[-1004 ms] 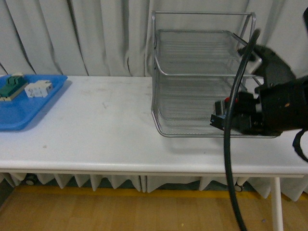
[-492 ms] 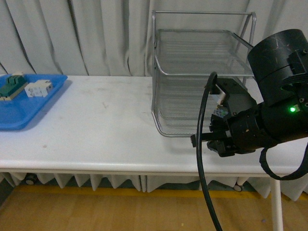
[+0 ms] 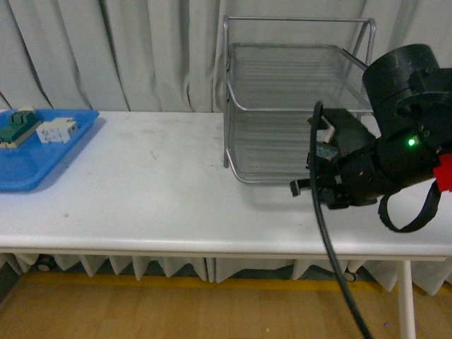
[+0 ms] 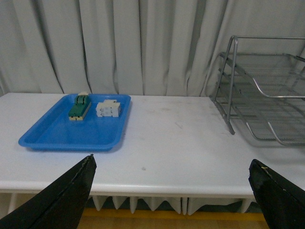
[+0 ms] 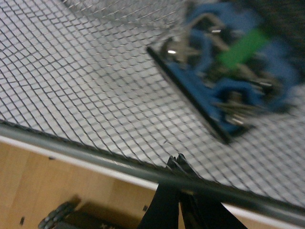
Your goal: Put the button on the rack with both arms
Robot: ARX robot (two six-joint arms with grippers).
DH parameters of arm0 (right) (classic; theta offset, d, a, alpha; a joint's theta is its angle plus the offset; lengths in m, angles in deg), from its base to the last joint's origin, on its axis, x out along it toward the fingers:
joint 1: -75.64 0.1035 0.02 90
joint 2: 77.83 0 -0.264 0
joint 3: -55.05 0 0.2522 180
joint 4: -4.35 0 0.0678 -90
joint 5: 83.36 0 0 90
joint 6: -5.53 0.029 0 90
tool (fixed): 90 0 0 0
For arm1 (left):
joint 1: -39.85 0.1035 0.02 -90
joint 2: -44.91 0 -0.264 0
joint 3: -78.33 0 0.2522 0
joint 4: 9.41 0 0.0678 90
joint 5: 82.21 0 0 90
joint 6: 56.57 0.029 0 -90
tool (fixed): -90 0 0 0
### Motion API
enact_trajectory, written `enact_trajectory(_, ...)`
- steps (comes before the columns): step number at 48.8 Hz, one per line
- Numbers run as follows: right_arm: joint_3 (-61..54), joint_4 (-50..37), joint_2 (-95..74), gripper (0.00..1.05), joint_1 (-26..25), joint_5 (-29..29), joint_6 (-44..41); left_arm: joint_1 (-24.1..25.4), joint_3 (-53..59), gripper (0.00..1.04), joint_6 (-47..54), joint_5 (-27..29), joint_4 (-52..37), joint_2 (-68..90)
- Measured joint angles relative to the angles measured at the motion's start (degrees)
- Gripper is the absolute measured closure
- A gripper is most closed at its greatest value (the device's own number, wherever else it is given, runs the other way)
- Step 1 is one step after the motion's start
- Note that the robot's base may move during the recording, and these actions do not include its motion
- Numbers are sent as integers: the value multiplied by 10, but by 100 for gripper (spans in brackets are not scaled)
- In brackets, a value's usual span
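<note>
Seemingly, the button (image 5: 224,76) is seen blurred on the rack (image 5: 71,71) mesh. The right gripper (image 5: 177,162) is pinched empty, the left gripper (image 4: 171,162) spread wide. The rim could be snagged, the rack dragged.

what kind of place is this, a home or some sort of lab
Most likely a lab or test room, not a home. A plain white table stands before a full grey curtain backdrop, holding only a blue tray of small electrical parts and a wire-mesh rack, with a robot arm's claw working there.
</note>
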Motion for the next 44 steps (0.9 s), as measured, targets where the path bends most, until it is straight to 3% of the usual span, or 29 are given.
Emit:
enact_trajectory(29, 105, 9, -52, 103, -30, -4, -28, 0, 0, 7, 0, 0, 0, 0)
enact_trajectory(44, 153, -14, -74, 103, -43, 21, -22, 0, 0, 7, 0, 0, 0, 0)
